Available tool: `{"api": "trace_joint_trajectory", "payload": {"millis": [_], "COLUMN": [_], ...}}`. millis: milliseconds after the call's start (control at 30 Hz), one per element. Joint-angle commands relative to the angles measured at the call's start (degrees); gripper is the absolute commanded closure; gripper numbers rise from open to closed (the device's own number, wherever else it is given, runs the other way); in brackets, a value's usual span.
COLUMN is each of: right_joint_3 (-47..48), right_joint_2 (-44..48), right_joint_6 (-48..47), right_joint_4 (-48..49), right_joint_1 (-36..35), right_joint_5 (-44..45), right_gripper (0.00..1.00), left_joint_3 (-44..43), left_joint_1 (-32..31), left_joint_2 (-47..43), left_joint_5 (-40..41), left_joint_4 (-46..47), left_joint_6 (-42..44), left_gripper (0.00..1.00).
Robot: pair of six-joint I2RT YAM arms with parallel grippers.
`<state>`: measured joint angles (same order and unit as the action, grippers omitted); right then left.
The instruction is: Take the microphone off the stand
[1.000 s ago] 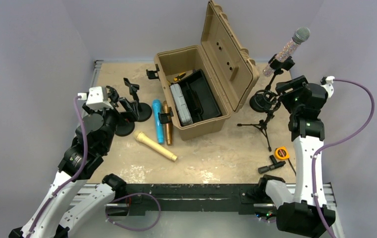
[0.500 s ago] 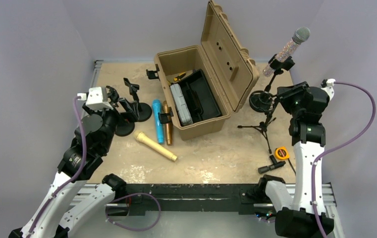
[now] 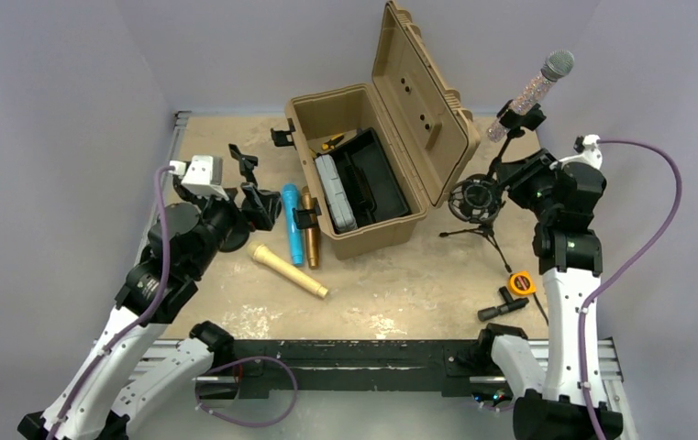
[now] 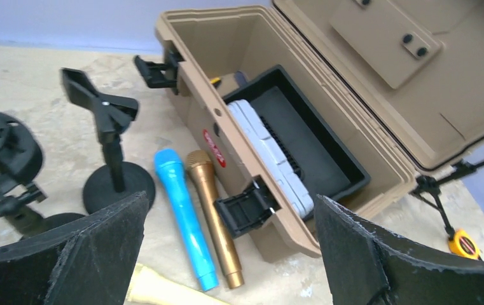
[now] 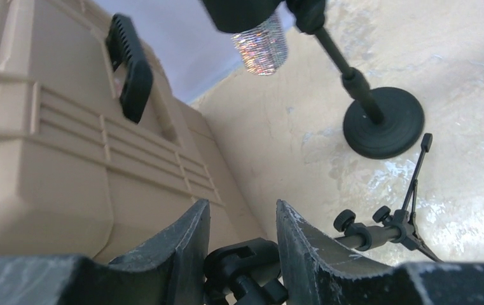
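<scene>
The glittery microphone (image 3: 536, 87) with a silver head sits tilted in the clip of a black round-base stand (image 3: 521, 117) at the back right. Its lower end (image 5: 261, 49) and the stand's base (image 5: 383, 122) show in the right wrist view. My right gripper (image 3: 510, 176) is below and in front of that clip. It is shut (image 5: 242, 210) on the black joint (image 5: 247, 259) of a separate tripod stand with a ring shock mount (image 3: 471, 198). My left gripper (image 3: 258, 203) is open and empty (image 4: 233, 254) above the loose microphones on the left.
An open tan case (image 3: 363, 174) stands mid-table. Blue (image 3: 291, 223), gold (image 3: 310, 229) and cream (image 3: 287, 269) microphones lie left of it, next to empty black stands (image 3: 249, 179). An orange tape measure (image 3: 521, 282) and a black part (image 3: 503, 308) lie front right.
My right gripper has moved left and the ring shock mount has swung left with it. My left arm has moved right, toward the case and loose microphones.
</scene>
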<state>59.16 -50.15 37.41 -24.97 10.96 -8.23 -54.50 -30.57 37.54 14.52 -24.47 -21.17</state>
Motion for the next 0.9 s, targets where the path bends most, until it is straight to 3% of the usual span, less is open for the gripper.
{"api": "trace_joint_trajectory", "payload": {"millis": [0, 167, 267, 367, 533, 767, 867], "right_joint_3": [3.3, 7.1, 4.8, 0.8, -2.7, -7.3, -10.0], "right_joint_2": [0.6, 0.2, 0.1, 0.0, 1.2, 4.4, 5.9], "right_joint_6": [-6.5, -6.4, -5.4, -4.7, -4.3, -6.7, -6.3], "right_joint_4": [-3.9, -5.5, -3.6, -0.6, 2.6, 4.9, 7.2], "right_joint_1": [-2.7, -3.5, -3.4, -3.4, -3.4, -3.7, -3.8], "right_joint_5": [-4.9, -8.0, -8.0, -10.8, -14.5, -16.5, -18.9], "right_gripper": [1.00, 1.00, 1.00, 1.00, 1.00, 1.00, 1.00], "left_joint_3": [0.0, -2.1, -3.4, -7.4, -13.4, -22.0, -26.8], "left_joint_1": [-0.3, -1.6, -5.6, -13.1, -26.1, -27.6, -27.7], "left_joint_2": [2.1, 8.1, 13.4, 20.2, 28.6, 39.7, 44.9], "left_joint_5": [-10.0, -27.8, -32.9, -31.4, -24.8, -29.3, -31.3], "left_joint_4": [4.0, 7.7, 12.8, 14.8, 19.0, 22.2, 21.3], "left_joint_6": [1.3, -4.3, -10.9, -14.4, -13.4, -20.4, -22.9], "left_gripper": [0.01, 0.06, 0.04, 0.01, 0.00, 0.00, 0.06]}}
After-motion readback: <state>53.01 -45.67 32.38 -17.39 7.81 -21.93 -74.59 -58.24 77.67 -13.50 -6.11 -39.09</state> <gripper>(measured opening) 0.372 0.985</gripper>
